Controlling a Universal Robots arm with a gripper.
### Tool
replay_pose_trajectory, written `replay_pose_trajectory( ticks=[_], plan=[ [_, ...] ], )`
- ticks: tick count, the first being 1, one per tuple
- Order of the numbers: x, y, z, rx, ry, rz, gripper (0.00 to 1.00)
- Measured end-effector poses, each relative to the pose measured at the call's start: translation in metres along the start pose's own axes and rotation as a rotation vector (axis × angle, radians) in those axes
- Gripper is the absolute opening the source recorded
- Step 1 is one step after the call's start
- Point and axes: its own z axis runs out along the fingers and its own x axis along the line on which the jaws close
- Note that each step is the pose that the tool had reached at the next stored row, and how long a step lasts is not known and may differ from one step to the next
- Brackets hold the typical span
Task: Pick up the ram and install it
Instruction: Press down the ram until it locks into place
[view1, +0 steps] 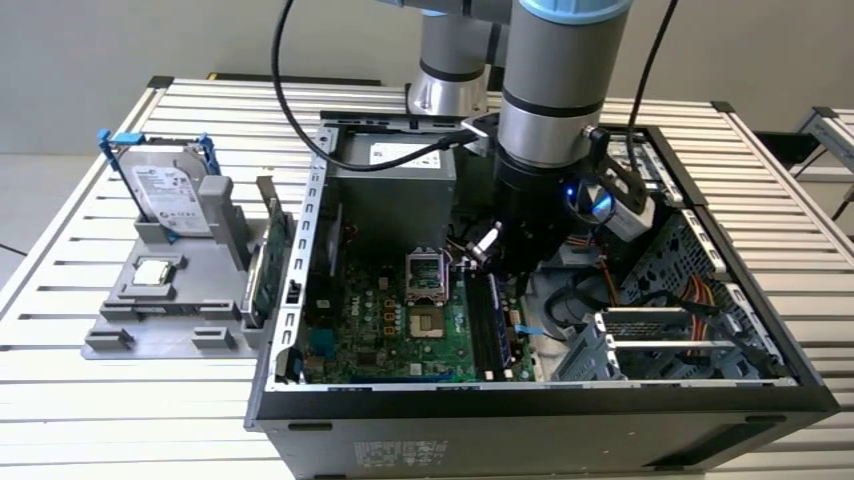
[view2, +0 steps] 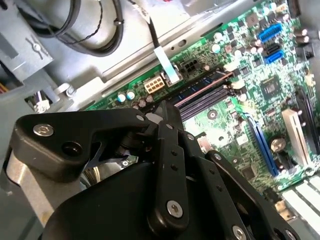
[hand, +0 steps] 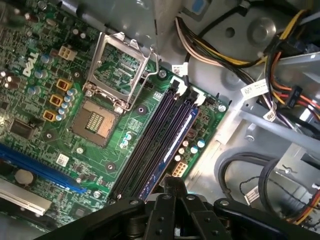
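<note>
A: Where's the ram (hand: 167, 150) sitting?
B: It's standing on edge in one of the memory slots (hand: 150, 145) on the green motherboard (view1: 387, 320), the slot on the side away from the CPU socket (hand: 95, 120). In the first wrist view it's showing as a dark stick with a blue label, running from the white latches down past the fingers (hand: 172, 192).

A: And relative to the fingers?
B: They're right by the middle of the stick; the black tips are meeting just beside it. Touching or a hair apart, I can't tell.

A: Fingers parted or clenched?
B: They're looking drawn together, tips meeting with no gap showing in both wrist views, and nothing is sitting between them. In the second wrist view the black linkage is covering the slot end.

A: Arm position?
B: In the exterior view the gripper (view1: 505, 262) is reaching down inside the open PC case (view1: 534, 410), above the slot bank, beside the drive cage (view1: 667, 345).

A: Other stuff?
B: On the worktop (view1: 134, 400), toward the exterior view's left, a hard drive (view1: 174, 195) with blue clips is standing in a grey holder (view1: 160, 315), and a green expansion card (view1: 276, 265) is standing upright just beside the case wall.
</note>
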Motion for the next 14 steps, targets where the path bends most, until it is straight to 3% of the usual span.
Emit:
replay_pose_trajectory(
  ticks=[3, 7, 14],
  plan=[
    [0.0000, 0.0001, 0.0003, -0.0039, -0.0053, -0.034, 0.00],
    [0.0001, 0.0001, 0.0003, -0.0108, -0.0026, -0.070, 0.00],
    [-0.0001, 0.0002, 0.0011, -0.0181, -0.0111, -0.150, 0.00]
  ],
)
